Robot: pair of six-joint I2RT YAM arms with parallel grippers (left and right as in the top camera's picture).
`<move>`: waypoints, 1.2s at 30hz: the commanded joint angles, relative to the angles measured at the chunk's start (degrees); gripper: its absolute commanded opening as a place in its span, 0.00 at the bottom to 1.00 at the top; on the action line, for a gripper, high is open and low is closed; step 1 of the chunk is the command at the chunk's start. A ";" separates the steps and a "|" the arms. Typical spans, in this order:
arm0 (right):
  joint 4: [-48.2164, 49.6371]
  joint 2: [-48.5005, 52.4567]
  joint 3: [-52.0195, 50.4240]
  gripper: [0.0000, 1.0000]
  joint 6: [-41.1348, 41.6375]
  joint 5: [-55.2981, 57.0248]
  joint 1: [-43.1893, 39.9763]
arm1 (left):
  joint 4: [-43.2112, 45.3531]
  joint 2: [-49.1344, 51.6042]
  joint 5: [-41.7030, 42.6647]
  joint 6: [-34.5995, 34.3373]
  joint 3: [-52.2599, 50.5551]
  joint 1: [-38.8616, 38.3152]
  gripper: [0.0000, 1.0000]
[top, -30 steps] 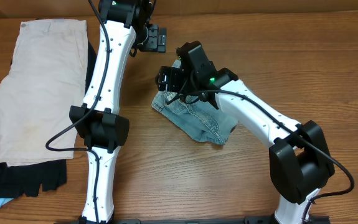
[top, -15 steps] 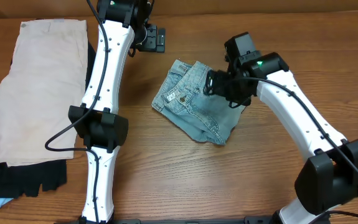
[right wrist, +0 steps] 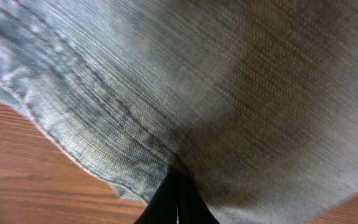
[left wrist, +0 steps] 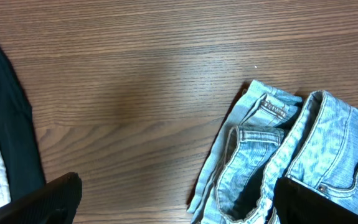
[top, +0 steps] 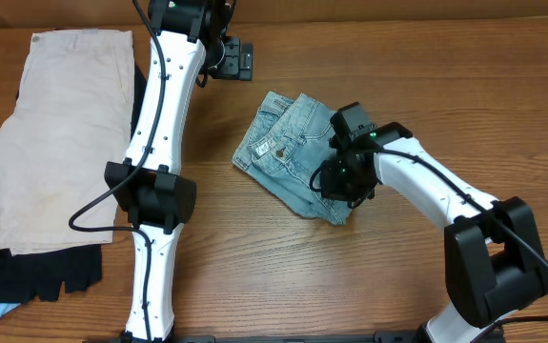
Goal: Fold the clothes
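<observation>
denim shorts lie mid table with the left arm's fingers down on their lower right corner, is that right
No. It is the right arm's fingers down on the lower right corner of the denim shorts, not the left's. The overhead view shows it; the left arm's fingers are off by the far edge.

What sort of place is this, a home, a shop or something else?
Probably a robotics lab or test bench rather than a home: a left arm and a right arm, both white and cabled, are fixed at a wooden table, with denim shorts and a beige garment laid out for them.
</observation>
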 commanded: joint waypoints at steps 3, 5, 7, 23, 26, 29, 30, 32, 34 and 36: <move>0.59 1.01 -3.61 0.04 0.33 1.70 -3.50 | 0.04 1.05 0.63 1.11 1.11 0.11 1.00; 0.61 1.18 -3.80 0.04 0.31 1.88 -6.45 | 0.02 1.05 0.63 1.11 1.11 0.11 1.00; 1.49 1.22 -3.80 0.05 0.31 1.95 -10.54 | 0.07 1.05 0.66 1.11 1.11 0.11 1.00; 11.32 1.22 5.29 0.73 -3.56 -15.06 -36.48 | 1.86 1.05 2.47 0.85 1.11 0.11 1.00; 4.94 1.05 11.06 0.76 -3.56 -23.04 -38.01 | 2.38 1.05 3.41 0.87 1.11 0.11 1.00; -1.46 -0.13 14.21 0.77 -3.39 -23.98 -35.95 | 2.62 1.05 3.39 0.87 1.11 0.11 1.00; -2.60 -0.46 14.25 0.77 -2.82 -23.23 -35.08 | 2.67 1.05 3.37 0.87 1.11 0.11 1.00; -8.59 -0.94 14.19 0.77 1.77 -15.78 -30.51 | 2.80 1.05 3.39 0.87 1.11 0.22 1.00; -11.26 -0.94 13.31 0.77 3.23 -11.63 -27.19 | 2.80 1.05 3.39 0.87 1.11 0.22 1.00; -12.85 -0.94 12.24 0.77 3.21 -9.75 -23.93 | 2.80 1.05 3.39 0.87 1.11 0.22 1.00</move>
